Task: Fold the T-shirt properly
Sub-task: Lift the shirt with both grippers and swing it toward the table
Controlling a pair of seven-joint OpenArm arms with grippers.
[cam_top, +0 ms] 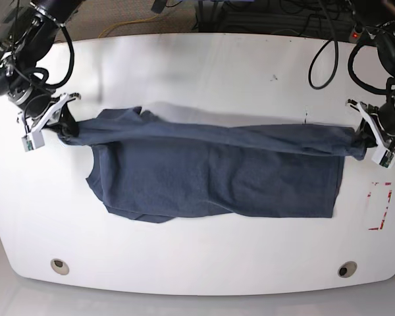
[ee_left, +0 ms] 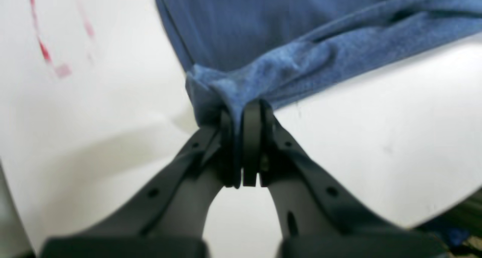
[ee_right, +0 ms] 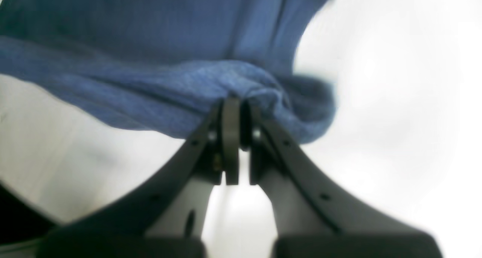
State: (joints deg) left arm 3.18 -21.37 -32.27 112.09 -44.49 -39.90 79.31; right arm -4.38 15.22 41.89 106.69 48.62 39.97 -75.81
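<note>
On the white table (cam_top: pixel 197 66), we see 2 grippers pinching the T-shirt (cam_top: pixel 217 178): left gripper (ee_left: pixel 243 111) and right gripper (ee_right: pixel 235 103), each clamped on 1 bunched corner.

Navy T-shirt (cam_top: pixel 210 178), stretched flat, upper edge lifted

base view: looked down from above at the whole white table (cam_top: pixel 204 263), far back.
wrist views: each sat close behind its own fingers, facing forward.
shared: the T-shirt (cam_top: pixel 217 178) appeared in all three.
</note>
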